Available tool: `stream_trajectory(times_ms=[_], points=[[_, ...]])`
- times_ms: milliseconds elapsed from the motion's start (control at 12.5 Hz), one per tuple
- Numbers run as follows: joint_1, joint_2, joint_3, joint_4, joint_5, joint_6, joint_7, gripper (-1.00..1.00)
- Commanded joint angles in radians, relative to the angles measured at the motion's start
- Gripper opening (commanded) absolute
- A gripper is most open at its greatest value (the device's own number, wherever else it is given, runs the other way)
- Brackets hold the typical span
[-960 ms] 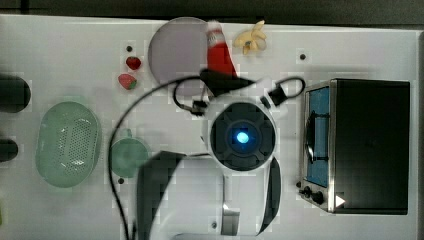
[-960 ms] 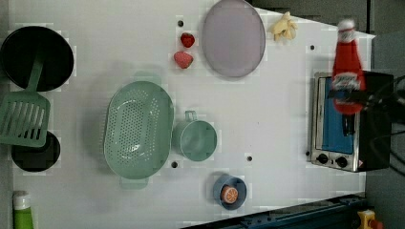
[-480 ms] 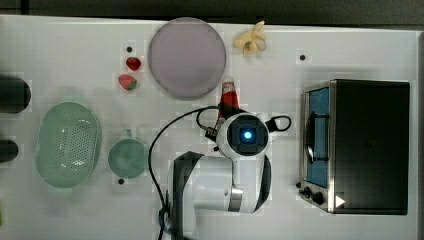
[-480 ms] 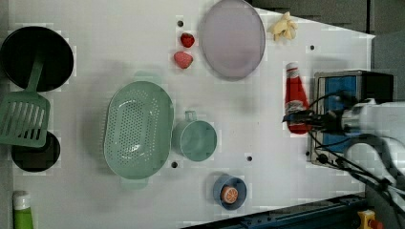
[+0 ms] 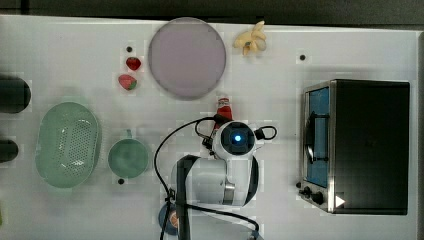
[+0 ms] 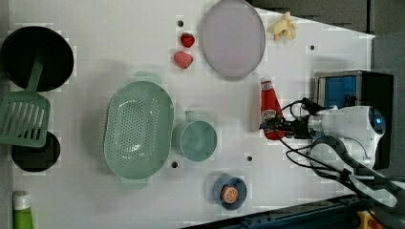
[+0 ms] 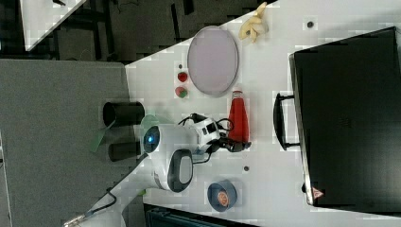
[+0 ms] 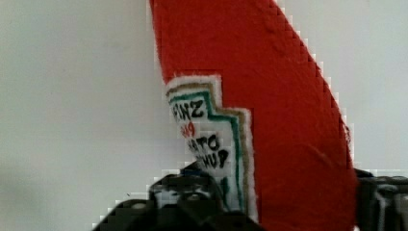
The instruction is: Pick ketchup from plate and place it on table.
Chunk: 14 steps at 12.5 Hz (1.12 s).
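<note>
In the top view, the ketchup (image 5: 224,107) lies on the white table (image 5: 75,45) at about five o'clock from the plate (image 5: 187,57), close to its rim but off it. My arm covers the bottle's lower part.

In the left view, the bottle lies flat, its cap toward the plate, and my gripper (image 6: 277,127) sits at its base, at three o'clock from the green cup (image 6: 196,139).

In the right view, the bottle is at five o'clock from the plate.

In the wrist view, my fingers (image 8: 185,195) stand on both sides of the red body; I cannot tell whether they press it or stand loose.
</note>
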<state>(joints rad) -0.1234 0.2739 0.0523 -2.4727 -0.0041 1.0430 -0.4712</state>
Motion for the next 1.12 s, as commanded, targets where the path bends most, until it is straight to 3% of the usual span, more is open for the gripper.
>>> stream_trajectory(times_ms=[80,320,480,1120], points=[[0.009,-0.06,0.013,0.034,0.005,0.033,0.051,0.98],[0.009,-0.126,0.024,0.063,0.006,-0.029,0.073,1.0],[0.009,-0.202,0.033,0.122,0.009,-0.164,0.187,1.0],[0.01,-0.452,0.065,0.496,0.01,-0.779,0.517,1.0]])
